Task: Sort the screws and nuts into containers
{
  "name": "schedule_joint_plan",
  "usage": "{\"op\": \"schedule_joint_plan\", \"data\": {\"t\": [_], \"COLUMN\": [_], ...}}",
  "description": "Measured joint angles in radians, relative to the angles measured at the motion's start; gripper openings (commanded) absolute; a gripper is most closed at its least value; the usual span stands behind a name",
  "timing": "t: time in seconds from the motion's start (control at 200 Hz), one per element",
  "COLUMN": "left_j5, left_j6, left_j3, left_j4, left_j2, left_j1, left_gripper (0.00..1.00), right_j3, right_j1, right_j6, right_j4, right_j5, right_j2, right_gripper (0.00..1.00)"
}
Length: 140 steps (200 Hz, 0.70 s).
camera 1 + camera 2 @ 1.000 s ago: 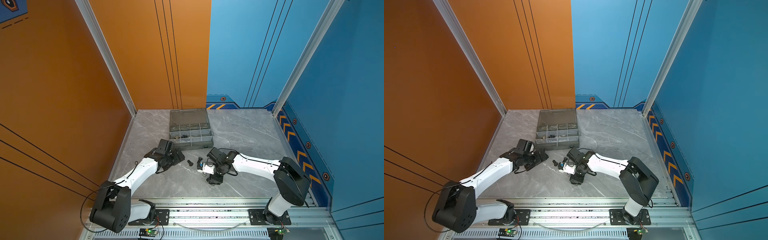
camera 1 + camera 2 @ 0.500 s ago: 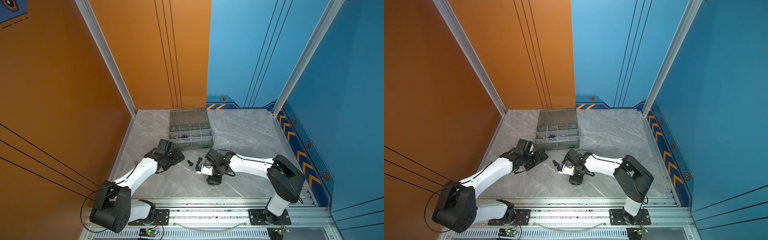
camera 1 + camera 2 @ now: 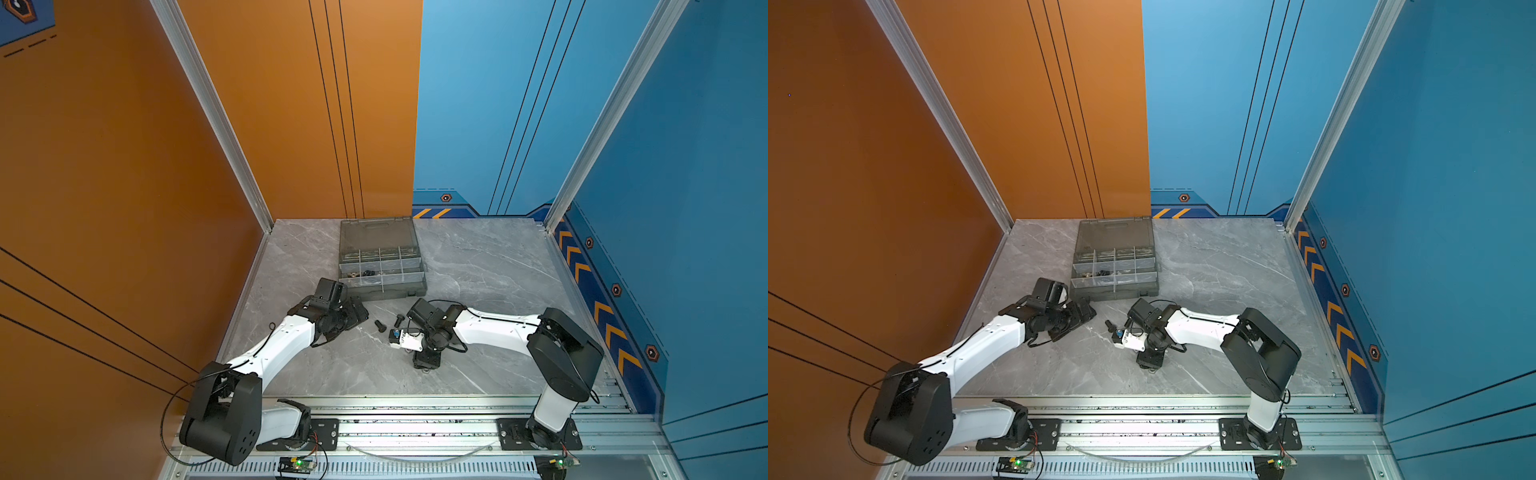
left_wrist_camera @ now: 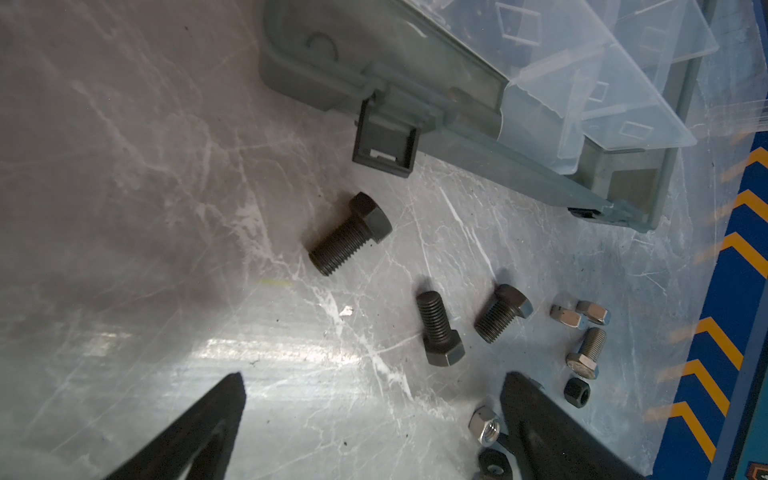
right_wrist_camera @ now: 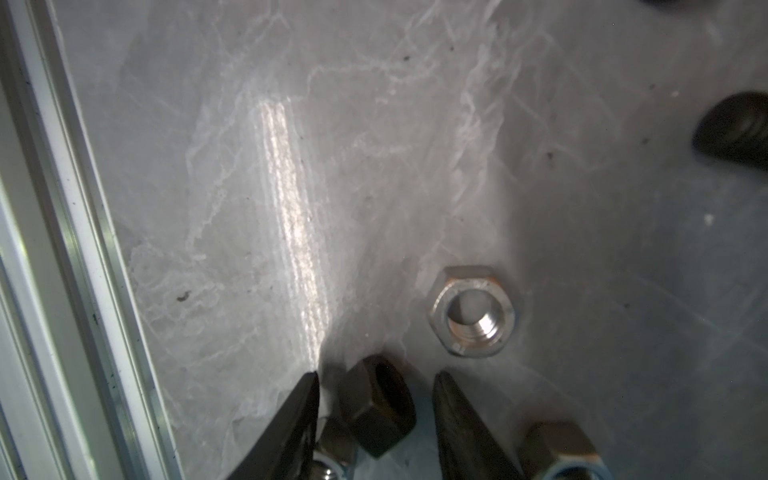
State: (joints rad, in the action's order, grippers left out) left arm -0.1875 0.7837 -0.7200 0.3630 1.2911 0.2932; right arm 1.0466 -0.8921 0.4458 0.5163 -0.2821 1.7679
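Straddling one black nut, unclenched

In a top view the organiser case (image 3: pixel 384 291) lies open on the desk (image 3: pixel 490 266), a few parts in its compartments (image 3: pixel 390 266). The left tool (image 3: pixel 359 313) and right tool (image 3: pixel 426 365) sit low before it.

The left wrist view shows the left tool spread wide and empty near three black bolts (image 4: pixel 349 235), one silver bolt (image 4: pixel 585 353), three silver nuts (image 4: pixel 485 424) and two black nuts (image 4: pixel 577 392).

The right wrist view has the right tool's fingers (image 5: pixel 291 428) either side of one black nut (image 5: pixel 380 405), gaps showing, one silver nut (image 5: pixel 473 311) beside.
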Motion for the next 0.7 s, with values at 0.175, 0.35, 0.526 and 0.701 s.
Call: {"op": "schedule_joint_plan", "data": {"t": [0.175, 0.35, 0.526, 0.701], "left_j5": [0.000, 0.000, 0.000, -0.009], "left_j6": [0.000, 0.000, 0.000, 0.000], "left_j3": [0.000, 0.001, 0.008, 0.019], "left_j4": [0.000, 0.000, 0.000, -0.005], "left_j2": [0.000, 0.000, -0.001, -0.003], "left_j1": [-0.005, -0.009, -0.013, -0.021], "left_gripper": [0.98, 0.98, 0.98, 0.98], "right_j3": [0.004, 0.004, 0.011, 0.050], "right_j1": [0.000, 0.000, 0.003, 0.033], "right_j6": [-0.005, -0.019, -0.030, -0.036], "right_j4": [-0.009, -0.009, -0.001, 0.025], "right_j5": [0.003, 0.008, 0.007, -0.032], "right_j2": [0.005, 0.005, 0.005, -0.010], "right_gripper": [0.34, 0.18, 0.03, 0.00]}}
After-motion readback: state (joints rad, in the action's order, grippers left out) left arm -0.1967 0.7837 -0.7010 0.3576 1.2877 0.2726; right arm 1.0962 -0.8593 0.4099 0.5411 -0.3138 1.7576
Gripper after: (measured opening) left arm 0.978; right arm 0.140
